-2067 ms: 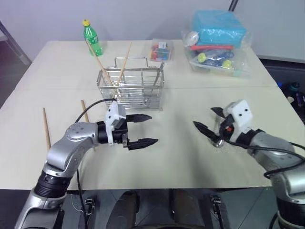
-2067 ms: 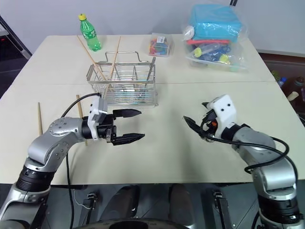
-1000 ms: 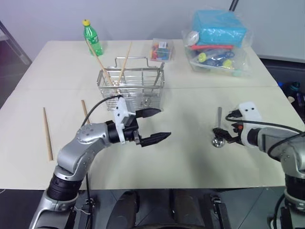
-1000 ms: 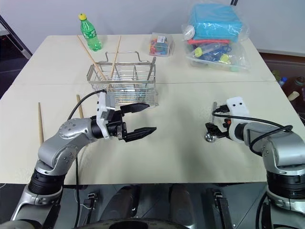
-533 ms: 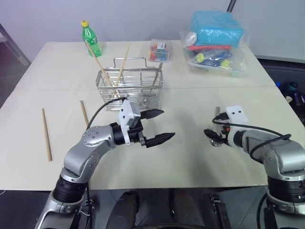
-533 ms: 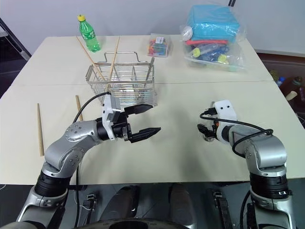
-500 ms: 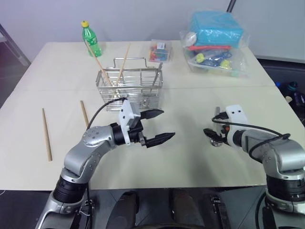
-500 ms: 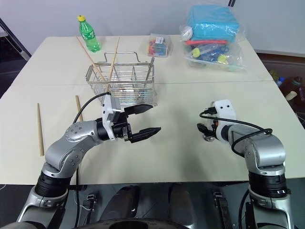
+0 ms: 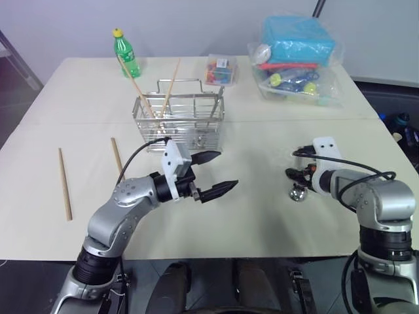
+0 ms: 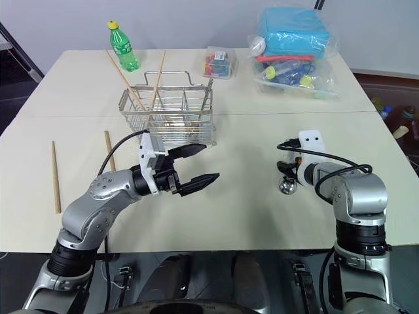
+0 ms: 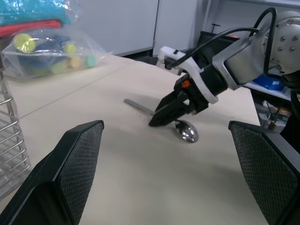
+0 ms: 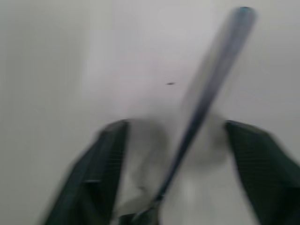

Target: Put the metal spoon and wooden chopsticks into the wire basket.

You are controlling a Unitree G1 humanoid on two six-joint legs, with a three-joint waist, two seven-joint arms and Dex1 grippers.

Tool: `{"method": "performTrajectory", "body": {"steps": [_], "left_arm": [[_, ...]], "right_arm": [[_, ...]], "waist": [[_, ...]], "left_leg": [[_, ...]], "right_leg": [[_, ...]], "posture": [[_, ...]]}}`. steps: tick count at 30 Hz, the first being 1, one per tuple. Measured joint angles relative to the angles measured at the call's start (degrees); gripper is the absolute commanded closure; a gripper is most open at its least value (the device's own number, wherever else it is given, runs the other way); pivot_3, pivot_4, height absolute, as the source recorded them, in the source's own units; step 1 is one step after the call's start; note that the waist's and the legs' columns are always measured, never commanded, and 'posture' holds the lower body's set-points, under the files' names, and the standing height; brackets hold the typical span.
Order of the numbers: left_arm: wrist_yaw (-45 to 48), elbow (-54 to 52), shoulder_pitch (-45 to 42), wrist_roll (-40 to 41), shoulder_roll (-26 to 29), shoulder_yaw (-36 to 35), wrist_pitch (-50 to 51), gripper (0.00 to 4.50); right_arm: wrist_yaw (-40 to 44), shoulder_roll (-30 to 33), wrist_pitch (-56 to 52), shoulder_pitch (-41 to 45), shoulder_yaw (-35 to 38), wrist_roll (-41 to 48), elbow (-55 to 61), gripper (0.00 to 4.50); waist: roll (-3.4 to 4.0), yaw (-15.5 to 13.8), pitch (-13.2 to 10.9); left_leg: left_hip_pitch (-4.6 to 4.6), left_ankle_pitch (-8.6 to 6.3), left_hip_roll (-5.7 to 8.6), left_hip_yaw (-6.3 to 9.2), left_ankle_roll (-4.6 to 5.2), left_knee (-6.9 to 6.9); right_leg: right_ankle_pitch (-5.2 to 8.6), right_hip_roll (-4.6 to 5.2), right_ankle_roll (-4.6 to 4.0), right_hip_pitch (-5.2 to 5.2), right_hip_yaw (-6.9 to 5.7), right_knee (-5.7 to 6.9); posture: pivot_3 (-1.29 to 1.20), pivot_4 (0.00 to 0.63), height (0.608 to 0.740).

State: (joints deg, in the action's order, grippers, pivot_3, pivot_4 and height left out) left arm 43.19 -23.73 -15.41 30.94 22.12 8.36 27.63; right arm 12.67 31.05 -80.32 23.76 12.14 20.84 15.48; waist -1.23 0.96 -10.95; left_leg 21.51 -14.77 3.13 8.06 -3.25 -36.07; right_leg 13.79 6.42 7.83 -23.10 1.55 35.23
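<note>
Inside the wire basket (image 9: 179,118), two wooden chopsticks (image 9: 171,84) already leaning; two more chopsticks (image 9: 64,182) left flat on the table (image 9: 249,216) to the basket's left and nearer. Well right of the basket and nearer, metal spoon (image 10: 286,185) not yet lifted, handle between the fingers of the right gripper (image 11: 161,117), half-closed around it; firm grip not confirmed. Just in front of the basket, left gripper (image 9: 215,174) spread wide, holding nothing.
</note>
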Motion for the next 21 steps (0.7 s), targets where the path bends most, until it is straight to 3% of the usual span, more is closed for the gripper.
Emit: {"method": "performTrajectory", "body": {"steps": [3,14,21], "left_arm": [[0.1,0.0,0.0,0.0,0.1,-0.1,-0.4,0.00],[4.1,0.3,-0.2,0.1,3.0,-0.3,-0.6,0.00],[4.2,1.3,-2.4,4.1,3.4,-3.8,1.5,0.00]], "right_arm": [[0.2,-0.4,-0.6,0.6,0.0,0.1,-0.1,4.47],[0.4,-2.6,-0.8,1.6,0.1,-0.7,-0.3,4.47],[-2.7,-3.4,10.4,4.9,-1.7,-5.4,-5.3,4.47]], "waist": [[0.00,0.1,0.0],[-0.06,0.2,0.0],[0.11,0.3,-0.1]], "left_leg": [[0.00,0.00,0.00,0.00,0.00,0.01],[-0.03,0.00,-0.04,0.00,0.00,-0.01],[0.07,0.00,-0.04,-0.01,0.00,-0.02]], "right_leg": [[0.00,0.00,0.00,0.00,0.00,0.00],[0.00,-0.04,-0.01,0.01,0.00,0.00],[-0.02,-0.04,-0.01,-0.11,0.01,0.01]], "posture": [[0.00,0.150,0.740],[0.00,0.150,0.740],[0.00,0.150,0.740]]}}
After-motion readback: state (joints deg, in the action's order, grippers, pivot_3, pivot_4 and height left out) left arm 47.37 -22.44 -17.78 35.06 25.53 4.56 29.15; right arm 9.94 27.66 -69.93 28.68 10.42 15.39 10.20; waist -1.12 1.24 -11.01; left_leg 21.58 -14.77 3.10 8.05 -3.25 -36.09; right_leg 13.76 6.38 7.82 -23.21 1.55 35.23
